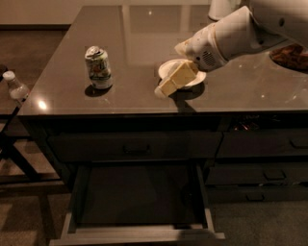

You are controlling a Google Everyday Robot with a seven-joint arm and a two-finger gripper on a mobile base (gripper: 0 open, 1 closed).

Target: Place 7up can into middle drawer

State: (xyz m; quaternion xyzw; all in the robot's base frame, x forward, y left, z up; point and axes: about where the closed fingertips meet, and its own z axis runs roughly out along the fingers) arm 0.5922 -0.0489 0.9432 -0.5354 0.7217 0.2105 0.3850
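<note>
The 7up can [98, 67] stands upright on the left part of the dark countertop [144, 29]; it is white and green with a silver top. My gripper [166, 86] hangs over the counter in front of a white bowl [168, 68], to the right of the can and apart from it, with nothing seen in it. The middle drawer [137, 197] is pulled out below the counter, its dark bottom panel bare.
A clear plastic bottle with a white cap [15, 86] stands off the counter at the far left. A wide handled drawer [134, 148] sits above the open one; narrower handled drawers [269, 144] are at right. A white object [222, 8] stands at the counter's back.
</note>
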